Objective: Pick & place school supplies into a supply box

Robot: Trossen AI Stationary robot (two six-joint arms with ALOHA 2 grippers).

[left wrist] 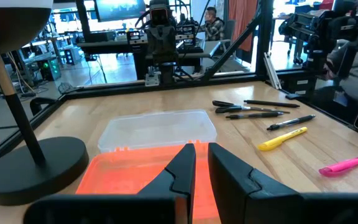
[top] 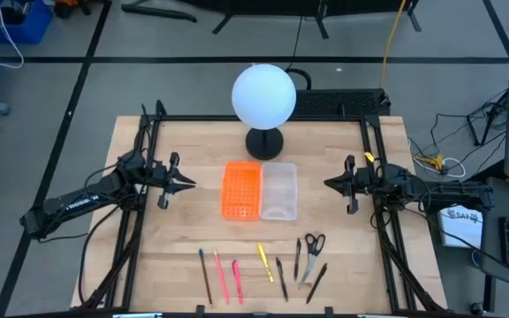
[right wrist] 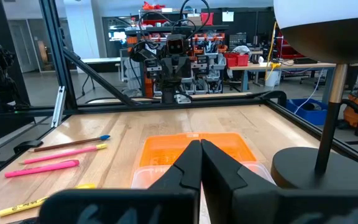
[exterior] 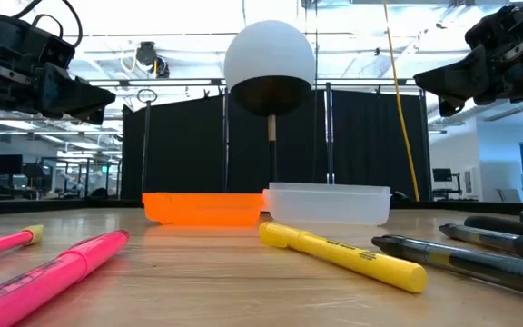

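On a pale wooden table (top: 184,238) in a busy workshop, pens and scissors (top: 313,242) lie at six o'clock, well apart from the clear box (top: 278,190) at centre. Left gripper (top: 186,184) hovers slightly parted, right gripper (top: 330,184) closed, both empty.

Counter (top: 175,238) of pale, smooth-finished wood with visible grain; supply box (top: 278,190) was frosted translucent plastic, orange tray (top: 241,189) glossy perforated plastic; lamp (top: 263,95) carried a matt white globe on a matt black base; pens (exterior: 343,253) were smooth plastic.
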